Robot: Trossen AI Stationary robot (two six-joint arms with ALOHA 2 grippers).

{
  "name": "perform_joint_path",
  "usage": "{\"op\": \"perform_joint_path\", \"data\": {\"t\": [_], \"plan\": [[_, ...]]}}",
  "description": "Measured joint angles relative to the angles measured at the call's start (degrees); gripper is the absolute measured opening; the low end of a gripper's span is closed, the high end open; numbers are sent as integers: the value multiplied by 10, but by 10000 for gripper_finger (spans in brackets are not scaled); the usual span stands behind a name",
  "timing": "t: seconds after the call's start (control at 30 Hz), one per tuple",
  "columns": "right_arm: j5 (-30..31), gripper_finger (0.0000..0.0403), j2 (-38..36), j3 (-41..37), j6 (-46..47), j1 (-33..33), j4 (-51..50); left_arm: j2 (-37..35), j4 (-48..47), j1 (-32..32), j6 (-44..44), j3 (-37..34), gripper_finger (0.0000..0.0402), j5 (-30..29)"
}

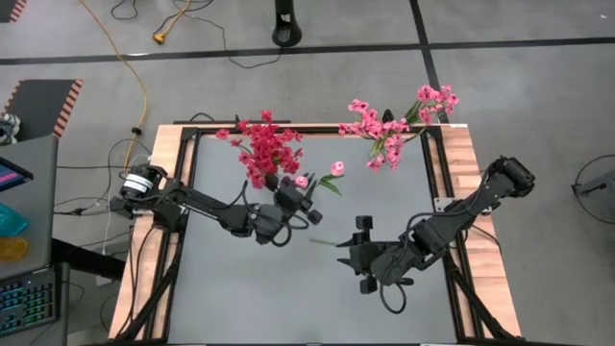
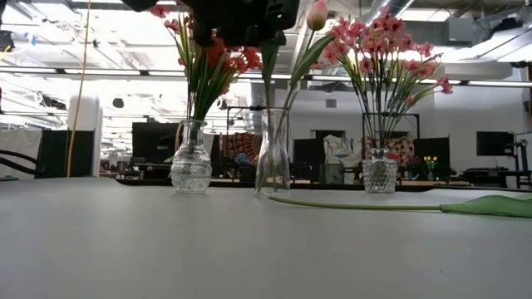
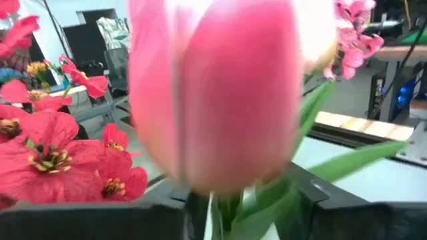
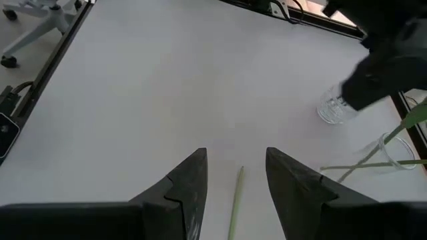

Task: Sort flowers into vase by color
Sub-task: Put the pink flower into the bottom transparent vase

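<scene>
The left gripper [image 1: 306, 197] hangs over the middle vase [image 2: 273, 158], with a pale pink tulip bud [image 3: 220, 93] sitting right in front of its fingers. The stem drops into that vase, and the fingers are opening to let it go. Just to one side of them, the red flowers [image 1: 267, 146] fill their own vase [image 2: 191, 158]. The pink sprays [image 1: 396, 125] stand in a third vase [image 2: 380, 170], well apart. The right gripper [image 4: 235, 175] sits high over the tabletop [image 1: 279, 288] with its fingers [image 4: 185, 180] spread, and one loose green stem [image 4: 235, 200] lies flat below them, untouched.
</scene>
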Motion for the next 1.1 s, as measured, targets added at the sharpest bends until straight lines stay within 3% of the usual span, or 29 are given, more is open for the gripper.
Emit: {"op": "perform_joint_path", "data": {"t": [0.17, 0.33, 0.53, 0.8, 1.1], "plan": [[0, 177, 0, 0, 0, 0, 0, 0, 1, -30, 59, 0, 150, -49], [0, 177, 0, 0, 0, 0, -1, 0, 2, -71, 115, 0, 152, -96], [-10, 177, 0, 0, 12, 1, -18, 0, 2, -125, 126, 0, 151, -100], [-34, 177, 0, 0, 144, 5, -125, 0, 0, -187, 101, 0, 151, -98], [-79, 177, 31, 0, 311, 39, -262, 0, -61, -218, 31, 0, 151, -54]]}}
